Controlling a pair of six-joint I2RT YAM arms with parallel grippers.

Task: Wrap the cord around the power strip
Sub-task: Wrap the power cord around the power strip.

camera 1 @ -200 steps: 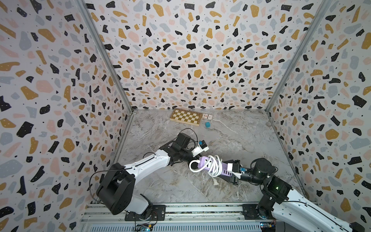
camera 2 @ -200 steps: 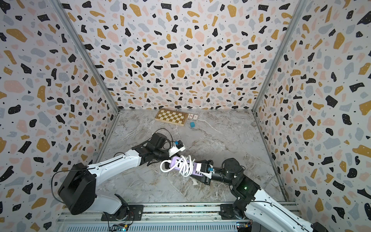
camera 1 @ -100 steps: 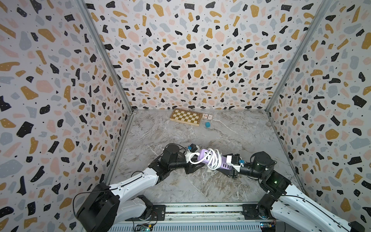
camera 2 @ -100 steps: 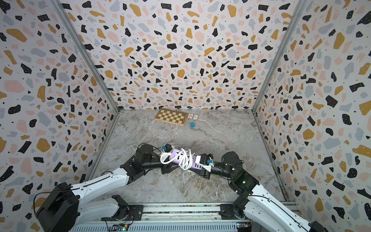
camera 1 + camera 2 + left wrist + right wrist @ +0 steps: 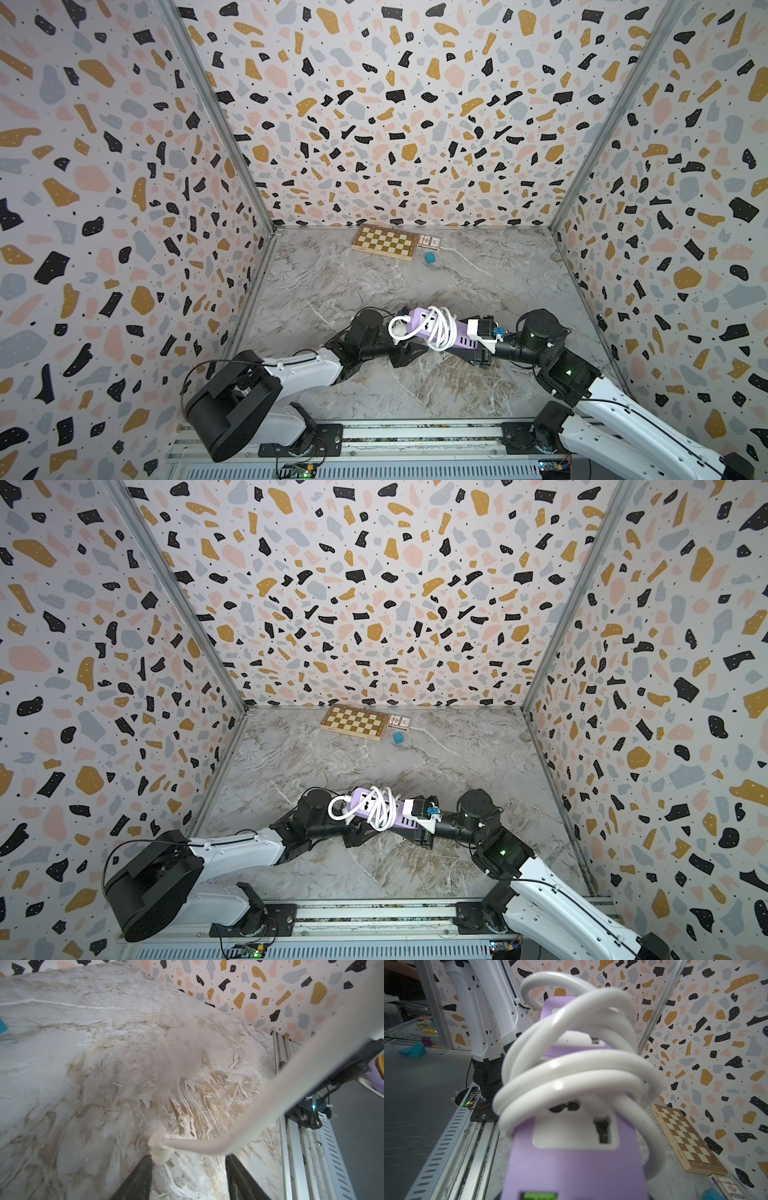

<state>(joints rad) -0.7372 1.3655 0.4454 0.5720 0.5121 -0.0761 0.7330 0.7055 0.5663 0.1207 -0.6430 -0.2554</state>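
Well in front of the chessboard (image 5: 384,242), on the robot's side of the marble table (image 5: 332,286), we see a lilac power strip (image 5: 465,337) stretched crosswise between two robot arms. Both top views show it with its sockets facing up. A thick white cord (image 5: 441,332) winds around its middle in several loose, overlapping loops. One more loop sticks out past the end of the strip that points away from the right arm.

The right gripper (image 5: 482,338) has its jaws clamped on the opposite end of the power strip. From the right wrist view we look straight along the lilac body, with a white socket panel nearest and the coils crossing beyond it.

The left gripper (image 5: 189,1157) sits just under the looped end, on the side away from the chessboard. In the left wrist view its two black fingers (image 5: 141,1176) stand apart and clamp nothing. The white plug (image 5: 159,1150) at the cord's free end sits right at one fingertip; we cannot tell whether they touch.

Just beside one end of the chessboard lies a small patterned box (image 5: 429,241). A teal cube (image 5: 430,258) sits near that corner.
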